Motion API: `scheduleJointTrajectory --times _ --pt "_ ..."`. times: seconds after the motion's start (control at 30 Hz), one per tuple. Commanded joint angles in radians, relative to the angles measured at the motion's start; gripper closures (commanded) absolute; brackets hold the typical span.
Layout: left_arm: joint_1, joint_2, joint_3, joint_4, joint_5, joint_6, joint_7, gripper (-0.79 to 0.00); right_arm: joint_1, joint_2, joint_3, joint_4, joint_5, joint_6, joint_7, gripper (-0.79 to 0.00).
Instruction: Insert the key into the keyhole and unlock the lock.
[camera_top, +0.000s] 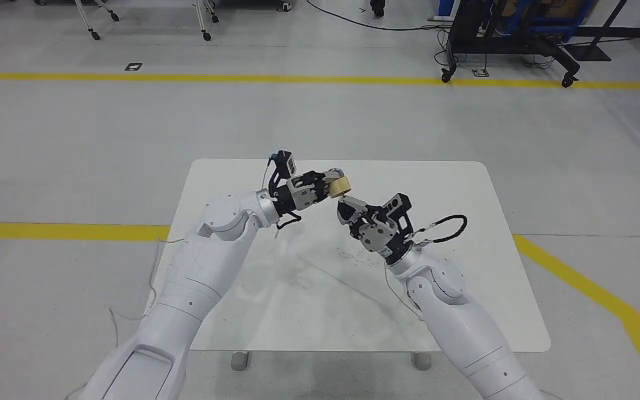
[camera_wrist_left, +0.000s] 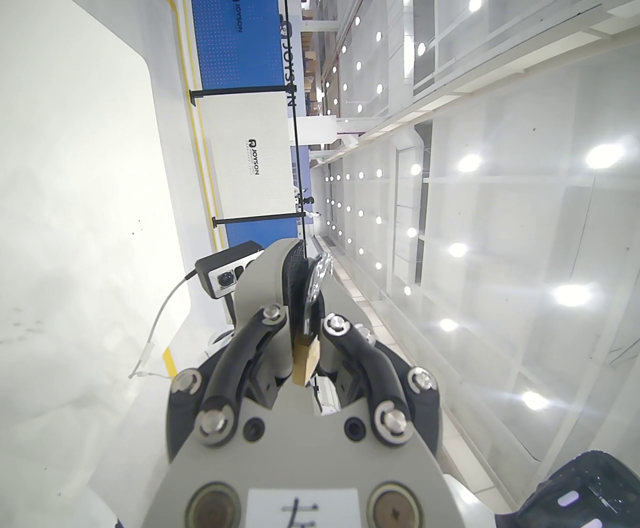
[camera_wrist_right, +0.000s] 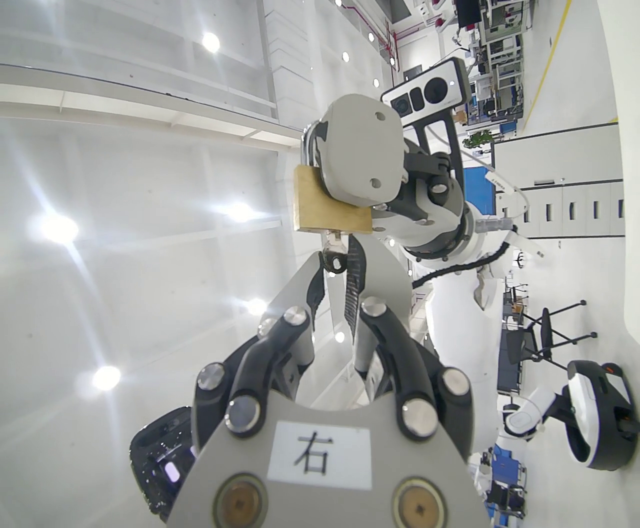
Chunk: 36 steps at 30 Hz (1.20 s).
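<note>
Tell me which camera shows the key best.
The right wrist view. There the key juts from the brass padlock's underside, its head between the right gripper's fingers. In the top view it is too small to make out where the grippers meet. The left wrist view shows the padlock edge-on in the left gripper, the key hidden.

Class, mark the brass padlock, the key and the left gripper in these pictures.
brass padlock (camera_wrist_right: 322, 210), right wrist view, on its bare brass body.
key (camera_wrist_right: 331, 255), right wrist view, on its head under the brass padlock.
left gripper (camera_wrist_left: 306, 270), left wrist view, midway between the tips of its fingers.
</note>
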Motion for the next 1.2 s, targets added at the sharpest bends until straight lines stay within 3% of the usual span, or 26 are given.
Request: scheduleJointTrajectory --times 0.0,0.27,0.4,0.7,1.17 --pt "-0.002 -0.001 0.001 0.004 -0.001 0.000 -0.002 0.000 0.001 -0.001 0.001 0.001 -0.001 0.002 -0.001 0.000" --pt "-0.008 -0.003 0.008 0.009 0.012 -0.004 -0.009 0.000 0.005 -0.010 0.001 0.010 0.031 -0.005 -0.009 0.000" --pt "-0.009 -0.003 0.009 0.004 0.035 -0.031 -0.008 0.000 -0.004 -0.018 0.008 0.013 0.145 0.006 -0.011 0.000" --pt "-0.001 0.001 -0.006 -0.015 0.062 -0.083 0.002 0.000 0.017 -0.039 0.024 0.108 0.510 0.208 0.121 0.000" --pt "0.004 0.005 -0.009 -0.036 0.117 -0.085 0.019 0.000 0.056 -0.049 0.037 0.182 0.557 0.302 0.199 0.000"
